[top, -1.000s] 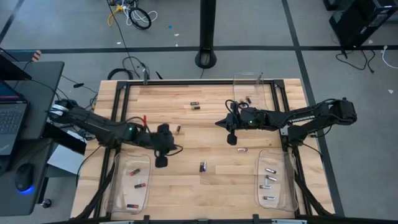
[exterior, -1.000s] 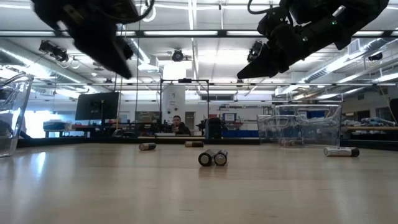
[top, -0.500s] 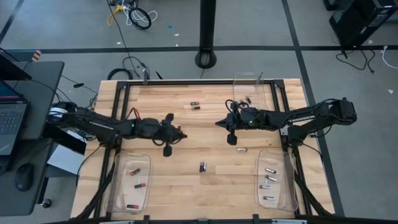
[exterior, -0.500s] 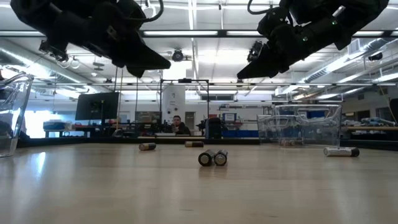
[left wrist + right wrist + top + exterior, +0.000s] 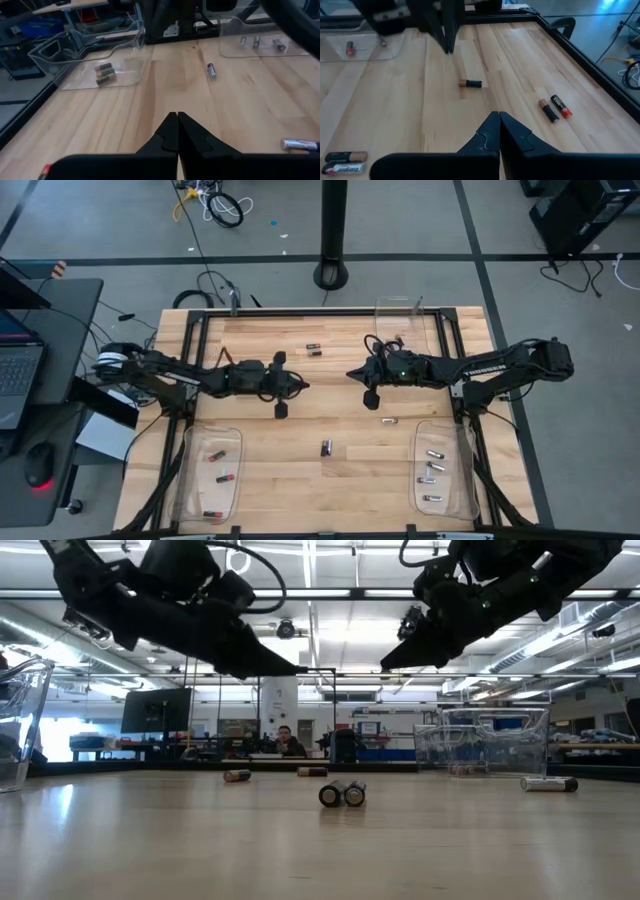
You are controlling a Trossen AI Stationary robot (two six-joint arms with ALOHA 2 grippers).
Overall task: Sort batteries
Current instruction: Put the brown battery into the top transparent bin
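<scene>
My left gripper (image 5: 303, 387) hangs above the pale wooden table (image 5: 330, 480), left of its middle, with both dark fingers (image 5: 172, 131) clenched tight together and nothing between them. My right gripper (image 5: 350, 374) hangs just opposite, a little right of the middle, its fingers (image 5: 495, 131) pinched shut in the same way and empty too. The two tips point toward each other, near but apart.

The small cylindrical batteries lie scattered. A dark cell and a silvery one sit side by side, touching, on the near middle of the boards. A silvery one (image 5: 390, 421) lies near the right clear plastic tray (image 5: 466, 502), and that tray holds several silvery grey cells (image 5: 434, 467). The left clear plastic tray (image 5: 184, 500) holds a few black and red-banded cells (image 5: 222, 478). Two more cells (image 5: 314, 348), one red-ended, lie close together at the far side of the table. A third clear bin (image 5: 382, 308) stands at the far right corner; three cells (image 5: 104, 73) lie in it.
</scene>
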